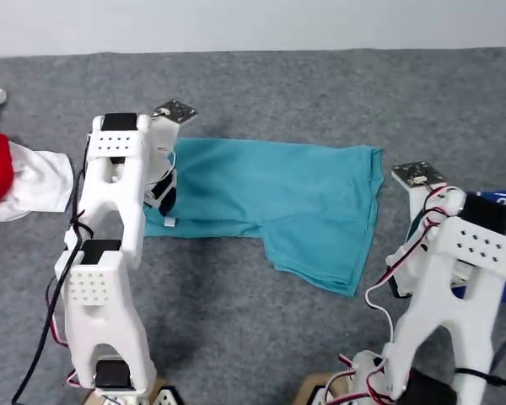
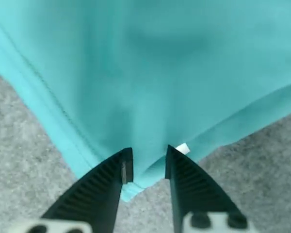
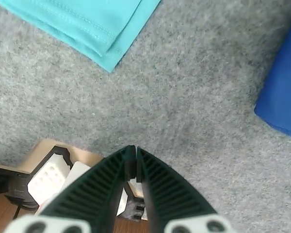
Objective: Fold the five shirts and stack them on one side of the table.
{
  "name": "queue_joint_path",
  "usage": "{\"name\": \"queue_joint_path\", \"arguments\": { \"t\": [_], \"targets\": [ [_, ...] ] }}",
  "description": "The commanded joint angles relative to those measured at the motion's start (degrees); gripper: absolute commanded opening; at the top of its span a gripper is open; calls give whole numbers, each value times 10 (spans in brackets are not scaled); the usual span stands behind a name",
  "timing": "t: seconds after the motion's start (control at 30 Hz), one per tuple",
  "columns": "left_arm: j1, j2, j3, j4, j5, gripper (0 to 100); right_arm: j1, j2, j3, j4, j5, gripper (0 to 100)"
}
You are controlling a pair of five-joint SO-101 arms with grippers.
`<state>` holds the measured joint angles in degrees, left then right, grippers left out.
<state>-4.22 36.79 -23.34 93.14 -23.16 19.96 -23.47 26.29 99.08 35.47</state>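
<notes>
Teal shirt (image 1: pixel 278 198) lies part-folded mid-worktop (image 1: pixel 320 93) in the high view, and looks like light, limp cloth that will sag and drag, so it is probably best pinched at a doubled hem or corner. The left wrist view adds that the left end effector (image 2: pixel 148 162) is released, its jaws parted astride the shirt's hemmed edge. The right wrist view shows the right end effector (image 3: pixel 136 155) clenched on nothing, well off the shirt's corner, with a blue shirt (image 3: pixel 281 92) beyond.
</notes>
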Motion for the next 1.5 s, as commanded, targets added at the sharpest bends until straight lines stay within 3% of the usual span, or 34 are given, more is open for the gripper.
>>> {"name": "queue_joint_path", "arguments": {
  "t": [0.0, 0.17, 0.4, 0.73, 0.9, 1.03, 1.47],
  "targets": [
    [-4, -44, 0, -9, -4, 121, -31, -15, 13, -14, -2, 10],
    [-5, -29, 1, -8, -6, 189, -83, -16, 52, -29, -5, 10],
    [-5, 6, -1, -26, -5, 186, -94, -21, 53, -29, -3, 10],
    [0, 9, -10, -37, -7, 6, -94, -21, 53, -28, -2, 10],
    [11, 4, -11, -1, -7, 2, -94, -21, 53, -28, -2, 10],
    [42, 4, -36, 73, -27, 2, -94, -21, 53, -28, -2, 10],
    [55, -57, 63, 73, -67, 3, -94, -21, 53, -26, -2, 10]
  ]
}}
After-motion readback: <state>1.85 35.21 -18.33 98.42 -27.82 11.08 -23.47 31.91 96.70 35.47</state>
